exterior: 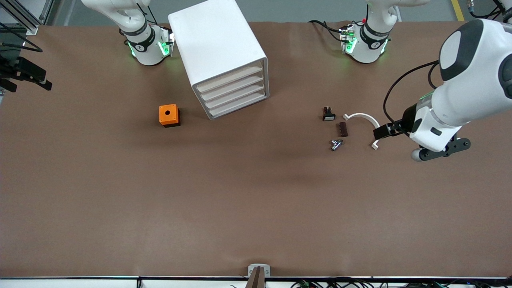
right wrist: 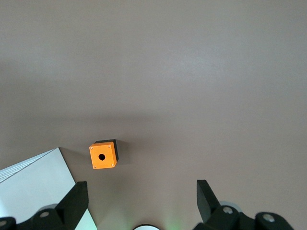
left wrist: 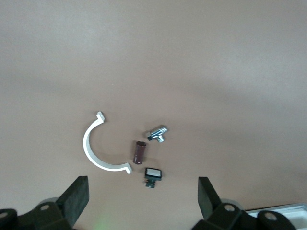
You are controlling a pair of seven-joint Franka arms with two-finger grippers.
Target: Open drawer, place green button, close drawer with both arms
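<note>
The white cabinet [exterior: 218,48] stands between the two arm bases, with all four drawers shut. The drawer [exterior: 234,96] is third from the top. No green-capped button shows in any view. My left arm's hand [exterior: 434,134] hangs above the table at the left arm's end, beside a cluster of small parts; its fingers are visible there. In the left wrist view my left gripper [left wrist: 142,191] is open and empty, high over those parts. My right gripper [right wrist: 141,194] is open and empty, high over bare table near the orange box [right wrist: 103,155] and the cabinet's corner [right wrist: 33,187].
The orange cube with a round hole [exterior: 169,115] sits beside the cabinet toward the right arm's end. The cluster holds a black part with a white face [exterior: 328,115], a brown block [exterior: 343,129], a silver fitting [exterior: 336,144] and a white curved clamp [exterior: 362,118].
</note>
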